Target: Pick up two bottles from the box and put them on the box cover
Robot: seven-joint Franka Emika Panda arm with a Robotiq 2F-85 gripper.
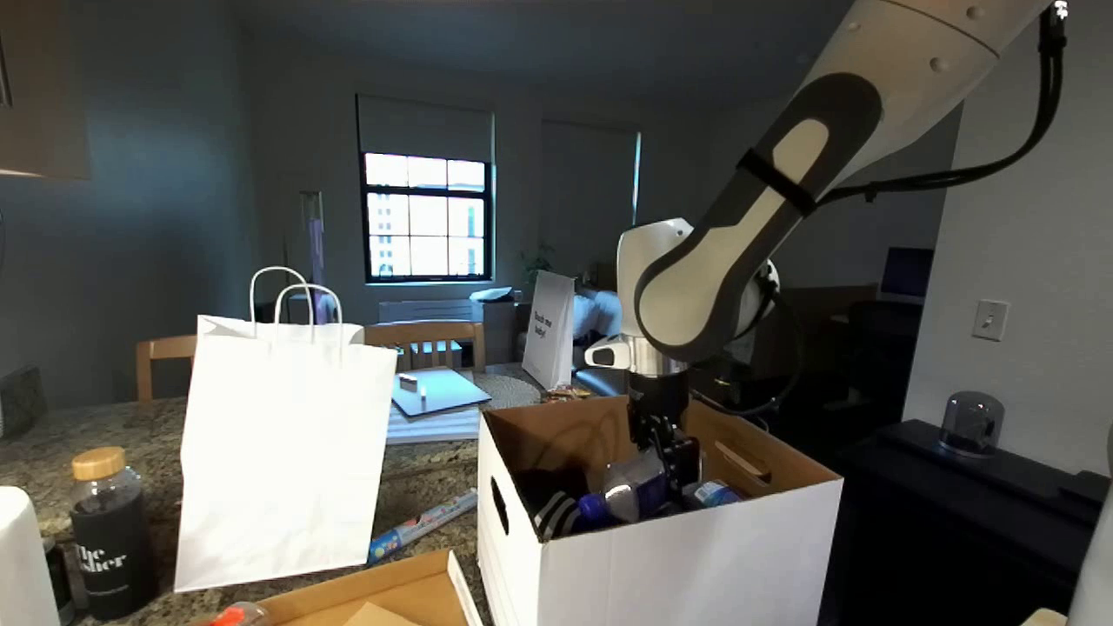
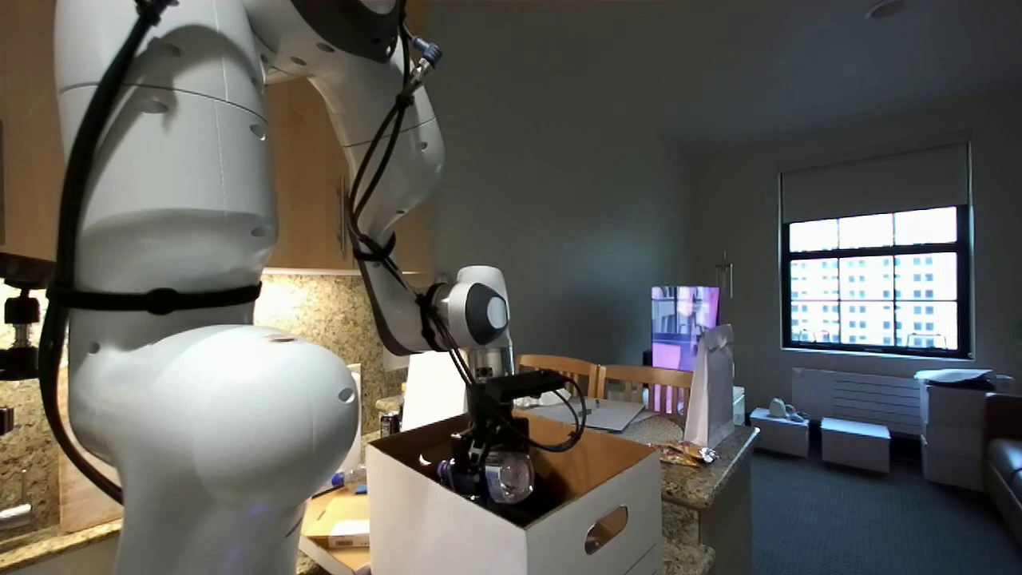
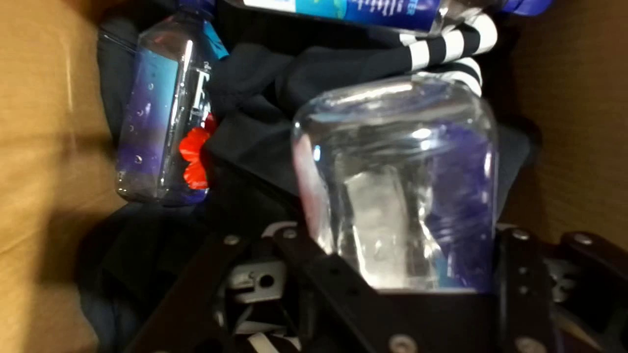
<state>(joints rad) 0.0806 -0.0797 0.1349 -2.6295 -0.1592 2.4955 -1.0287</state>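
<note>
the gripper [image 3: 400, 245] has its fingers partway apart, clamped on both sides of a clear bottle [image 3: 392, 147] that is tilted inside the white box [image 1: 678, 565]. a second bottle [image 3: 147, 117] and a third bottle [image 3: 385, 9] lie in there on dark cloth [image 3: 333, 68] with white stripes; the box cover [image 1: 409, 578] lies just beside the white box, brown inside facing up.

Your gripper [image 1: 668, 458] sits down inside white box [image 1: 687, 565], clasping clear bottle [image 1: 629, 487], tilted, blue cap toward left. Second bottle [image 1: 715, 494], blue-labelled, partly hidden, just right of it. Box cover [image 1: 365, 591] near, left of box, brown inside up. White paper bag [image 1: 283, 461] upright on counter [image 1: 52, 430], left of box; long blue package [image 1: 426, 526] lies between them. Dark bottle [image 1: 109, 548] with wooden-looking cap left of bag. You see window [image 1: 429, 213] far, beyond counter.
</note>
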